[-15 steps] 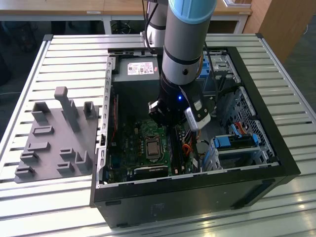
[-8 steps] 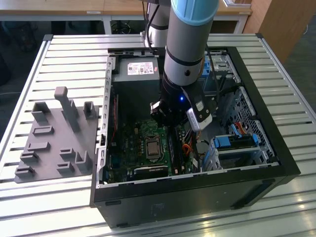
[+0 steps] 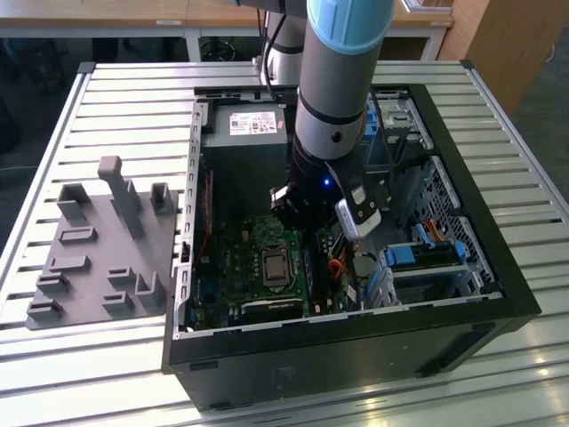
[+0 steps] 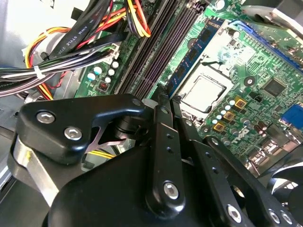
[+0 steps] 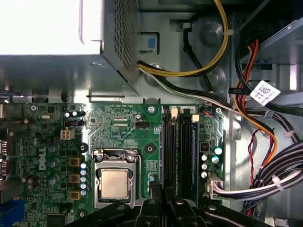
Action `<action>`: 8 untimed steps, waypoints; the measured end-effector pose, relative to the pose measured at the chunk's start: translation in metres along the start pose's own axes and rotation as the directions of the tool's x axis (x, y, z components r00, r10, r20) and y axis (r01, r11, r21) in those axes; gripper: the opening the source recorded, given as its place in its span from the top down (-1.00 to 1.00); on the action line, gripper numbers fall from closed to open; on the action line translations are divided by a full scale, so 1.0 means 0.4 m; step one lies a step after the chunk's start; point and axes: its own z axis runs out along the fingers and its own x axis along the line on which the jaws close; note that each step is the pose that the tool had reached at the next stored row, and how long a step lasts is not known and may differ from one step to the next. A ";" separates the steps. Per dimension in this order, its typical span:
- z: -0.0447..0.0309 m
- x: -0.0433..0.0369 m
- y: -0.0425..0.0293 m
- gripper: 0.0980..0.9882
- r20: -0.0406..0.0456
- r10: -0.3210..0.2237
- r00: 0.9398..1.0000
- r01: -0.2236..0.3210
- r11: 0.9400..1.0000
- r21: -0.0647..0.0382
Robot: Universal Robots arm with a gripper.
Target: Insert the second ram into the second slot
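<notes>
Grey and light-blue robot arm [image 3: 333, 98] reaches straight down into the open black PC case [image 3: 498, 294], wrist vertical. I judge that's so the stick meets its slot square, not at an angle.

In the second wrist view the black two-finger gripper [image 4: 164, 98] has its jaws drawn nearly together, thin gap only. The long flat dark blue-green circuit stick w/ black chips, i.e. the second ram [image 4: 195, 51], starts right at the tips. It runs off along the dark plastic memory slots [image 4: 156, 52], on the side nearer the silver CPU socket [image 4: 204, 93]. Reads as pinched mid-length across its thin faces, prob. to leave both ends free; actual contact is hidden. Can't tell which slot it's over, or whether it's seated.

The first wrist view looks flat down: memory slots [image 5: 184, 151] run parallel btwn CPU socket [image 5: 115, 183] and the black/orange cables [image 5: 279, 171]. The gripper [image 5: 163, 198] is lined up w/ them, an alignment the angled view doesn't give. The exterior view adds the grey moulded holder tray [image 3: 89, 258], well apart outside the case.
</notes>
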 end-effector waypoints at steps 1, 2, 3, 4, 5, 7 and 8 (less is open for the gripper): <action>0.001 0.000 0.000 0.91 0.000 0.000 1.000 0.000 1.000 0.000; 0.001 -0.001 0.000 0.91 0.000 0.000 1.000 0.000 1.000 0.000; 0.001 -0.001 0.000 0.91 0.000 0.000 1.000 0.000 1.000 0.000; 0.001 -0.001 0.000 0.91 0.000 0.000 1.000 0.000 1.000 0.000; 0.001 -0.002 0.000 0.91 0.000 0.000 1.000 0.000 1.000 0.000; 0.001 -0.006 0.000 0.91 -0.001 0.000 1.000 0.000 1.000 -0.001; 0.002 -0.008 0.000 0.91 -0.001 0.000 1.000 0.000 1.000 -0.001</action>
